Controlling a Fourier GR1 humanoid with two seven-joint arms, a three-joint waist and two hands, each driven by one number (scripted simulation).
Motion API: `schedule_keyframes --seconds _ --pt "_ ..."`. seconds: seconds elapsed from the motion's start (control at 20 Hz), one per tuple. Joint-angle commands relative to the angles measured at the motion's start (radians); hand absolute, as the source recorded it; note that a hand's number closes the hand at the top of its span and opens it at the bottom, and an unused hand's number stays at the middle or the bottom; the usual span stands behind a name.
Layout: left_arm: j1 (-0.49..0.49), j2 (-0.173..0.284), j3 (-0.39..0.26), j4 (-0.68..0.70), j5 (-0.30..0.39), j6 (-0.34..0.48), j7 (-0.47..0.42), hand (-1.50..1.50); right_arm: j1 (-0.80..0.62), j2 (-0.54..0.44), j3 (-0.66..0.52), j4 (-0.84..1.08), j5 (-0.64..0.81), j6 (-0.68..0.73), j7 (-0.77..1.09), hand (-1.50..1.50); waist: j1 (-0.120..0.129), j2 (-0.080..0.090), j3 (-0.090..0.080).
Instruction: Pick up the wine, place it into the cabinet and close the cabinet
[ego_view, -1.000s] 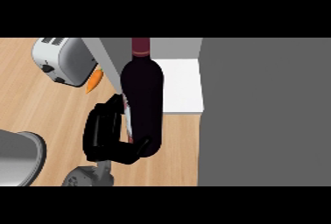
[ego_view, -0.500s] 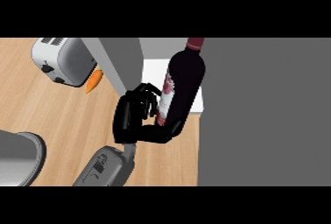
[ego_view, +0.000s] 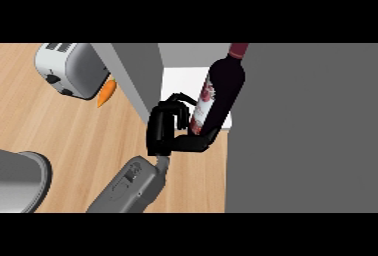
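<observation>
1. Standing at the right side of the view is the large grey cabinet (ego_view: 303, 130); its flat grey face is filling that whole side, and a white inner surface (ego_view: 184, 82) is showing at its left, between this face and a grey upright panel (ego_view: 140, 75).
2. Lying under everything is the light wooden counter top (ego_view: 66, 130), which is taking the left and the middle of the view.
3. Coming in from the lower edge is one grey forearm (ego_view: 129, 187); it is ending in a black hand (ego_view: 166, 132). From this view alone I cannot tell whether it is the left or the right hand, and no second hand is showing.
4. Leaning with its neck towards the top edge is the dark glass wine bottle with a red and white label (ego_view: 218, 92). It is in front of the cabinet opening, just beside the grey face; the hand is curling its fingers and thumb around the bottle's lower part.
5. Sitting at the upper left is a white toaster (ego_view: 70, 70).
6. Lying just beside the toaster is a small orange carrot-like thing (ego_view: 107, 93).
</observation>
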Motion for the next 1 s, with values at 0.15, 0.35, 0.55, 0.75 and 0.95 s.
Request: schedule_keyframes --seconds 0.15,0.35,0.55,0.75,0.95 --pt "-0.006 0.0 -0.031 0.131 0.088 0.005 -0.117 1.5 -0.003 -0.043 -0.066 -0.001 -0.076 0.034 0.0 -1.5 0.001 0.0 0.0" --pt "-0.074 0.0 -0.057 0.289 0.203 -0.011 -0.207 1.5 0.003 0.018 0.026 -0.047 0.011 -0.03 0.035 -1.5 -0.006 0.001 0.0" --pt "-0.082 0.0 0.038 0.382 0.218 -0.106 -0.255 1.5 0.068 0.006 -0.027 -0.006 -0.026 0.048 -0.063 -1.5 -0.006 0.002 0.0" --pt "-0.068 0.0 -0.019 0.322 0.289 -0.102 -0.238 1.5 -0.059 -0.013 -0.017 0.058 -0.008 -0.008 0.011 -1.5 0.003 0.0 0.0" --pt "-0.132 0.0 0.021 0.478 0.392 -0.203 -0.323 1.5 -0.006 0.023 0.03 -0.038 0.001 -0.034 0.048 -1.5 -0.007 0.002 -0.001"
